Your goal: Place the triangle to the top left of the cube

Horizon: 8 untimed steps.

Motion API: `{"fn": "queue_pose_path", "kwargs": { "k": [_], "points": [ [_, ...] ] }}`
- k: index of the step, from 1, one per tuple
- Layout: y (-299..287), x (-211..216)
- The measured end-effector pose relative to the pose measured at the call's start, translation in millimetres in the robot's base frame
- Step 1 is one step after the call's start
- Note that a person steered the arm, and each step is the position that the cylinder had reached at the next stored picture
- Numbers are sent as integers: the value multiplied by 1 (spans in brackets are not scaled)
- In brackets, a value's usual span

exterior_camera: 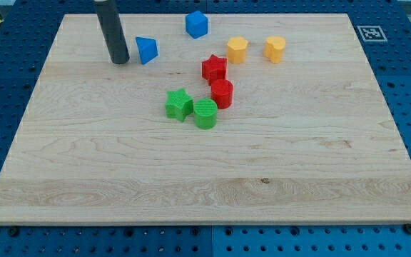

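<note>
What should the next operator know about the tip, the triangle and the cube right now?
My tip rests on the board just to the view's left of the blue triangle, close to it; contact is unclear.
The blue cube sits near the view's top edge, to the triangle's upper right.
Done: the triangle is left of the cube.
Left: it lies lower, so push it toward the view's top.

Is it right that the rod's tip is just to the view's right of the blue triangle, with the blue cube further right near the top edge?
Not quite. The camera view shows my tip just to the view's left of the blue triangle, not its right. The rest holds: the blue cube sits further right, near the board's top edge.
</note>
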<state>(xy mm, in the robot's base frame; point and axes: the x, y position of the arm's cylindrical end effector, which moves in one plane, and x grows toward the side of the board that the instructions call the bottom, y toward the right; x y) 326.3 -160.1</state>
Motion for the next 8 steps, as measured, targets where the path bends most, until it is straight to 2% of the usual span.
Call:
{"fn": "queue_pose_path", "kwargs": {
  "k": [2,3,5,8],
  "points": [
    [76,-6],
    [95,-9],
    [74,-15],
    [70,-48]
  ]
}}
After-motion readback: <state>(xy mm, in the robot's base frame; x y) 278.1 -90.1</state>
